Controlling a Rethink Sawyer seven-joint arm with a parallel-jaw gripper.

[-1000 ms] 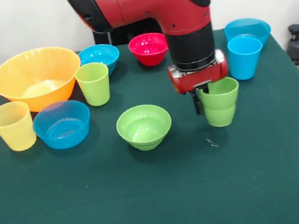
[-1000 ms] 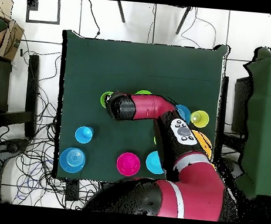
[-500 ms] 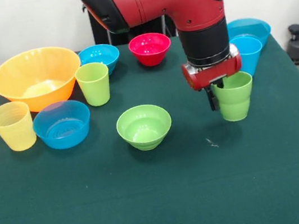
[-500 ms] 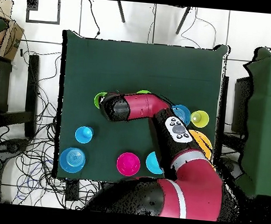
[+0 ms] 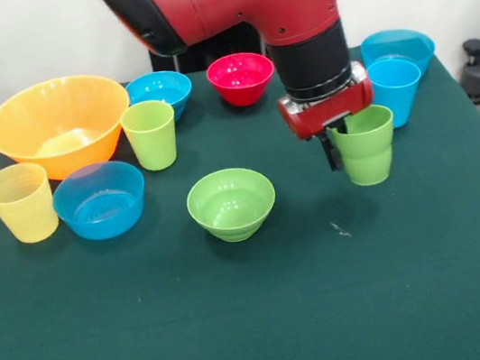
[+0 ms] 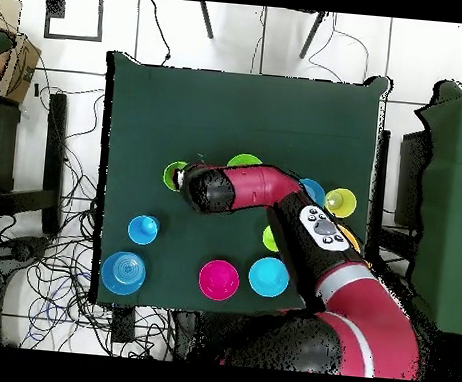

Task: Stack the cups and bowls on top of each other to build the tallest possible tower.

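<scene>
Fingers (image 5: 336,142) grasp the green stepped cup (image 5: 365,147) between sky blue cup (image 5: 394,90) and green bowl (image 5: 231,202).

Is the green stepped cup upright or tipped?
Slightly tipped: the green stepped cup, mouth up, leans in the end effector.

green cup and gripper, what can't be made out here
- Front view: whether the green cup touches the table; no clear gap shows.
- Front view: the gripper grips the rim; its inner finger is hidden inside the cup.
- Overhead view: the arm covers most of the cup.
</scene>
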